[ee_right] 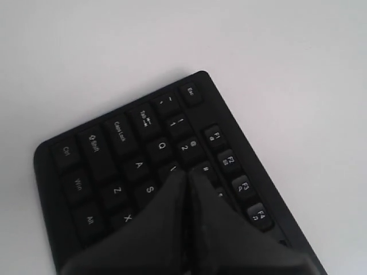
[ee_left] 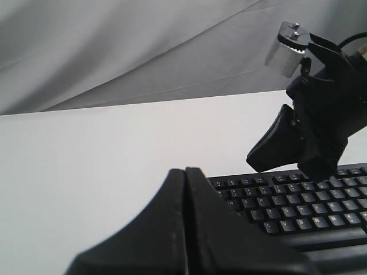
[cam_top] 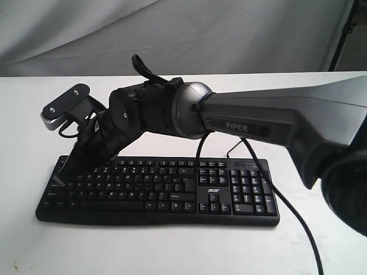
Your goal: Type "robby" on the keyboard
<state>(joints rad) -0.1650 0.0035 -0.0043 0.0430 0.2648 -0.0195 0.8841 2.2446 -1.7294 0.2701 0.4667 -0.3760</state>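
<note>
The black keyboard (cam_top: 172,192) with white legends and an acer logo lies flat on the white table (cam_top: 172,252). My right arm reaches across it to its left end. The right gripper (ee_right: 186,172) is shut and empty, tips pointing down over the keys near W and 3, beside Q and 2; whether they touch a key cannot be told. In the exterior view the right gripper (cam_top: 64,172) sits over the keyboard's left edge. My left gripper (ee_left: 184,172) is shut and empty, off the keyboard's (ee_left: 298,212) left end, and out of the exterior view.
The right arm's grey "PiPER" link (cam_top: 258,123) spans above the number pad. A thin black cable (cam_top: 289,209) runs past the keyboard's right end toward the front. A grey cloth backdrop (cam_top: 172,34) hangs behind the table. White tabletop (ee_left: 86,160) lies left of the keyboard.
</note>
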